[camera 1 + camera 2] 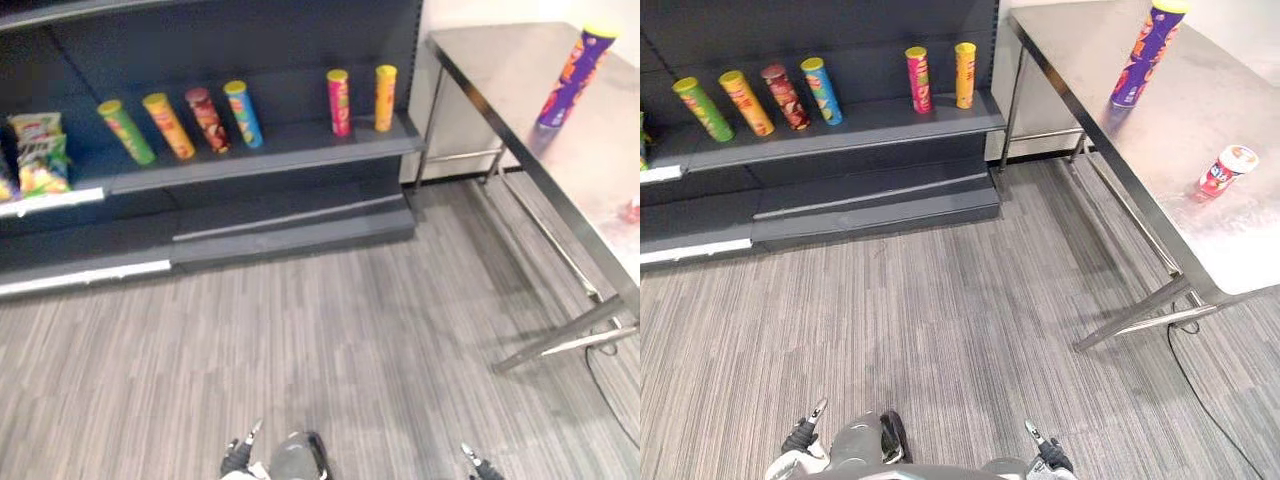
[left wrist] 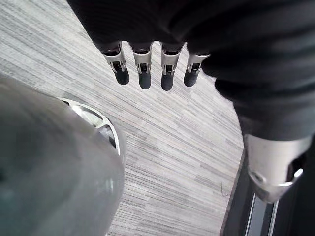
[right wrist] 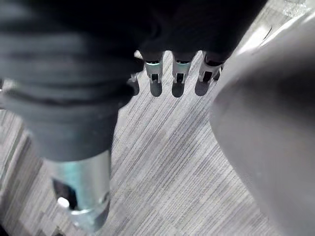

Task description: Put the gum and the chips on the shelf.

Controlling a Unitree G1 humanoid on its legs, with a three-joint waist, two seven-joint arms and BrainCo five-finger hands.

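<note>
The left robot hand (image 1: 803, 437) hangs low over the floor (image 1: 940, 320), holding nothing, its fingers (image 2: 143, 66) straight in a row with dark tips toward the floor and the thumb (image 2: 271, 167) set apart. The right robot hand (image 1: 1045, 458) hangs the same way above the floor, empty, its fingers (image 3: 178, 78) straight and side by side, thumb (image 3: 81, 191) held away from them

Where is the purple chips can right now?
In the right eye view, the purple chips can stands upright on the steel table at the robot's right, near its far end, beyond the small red container.
</note>
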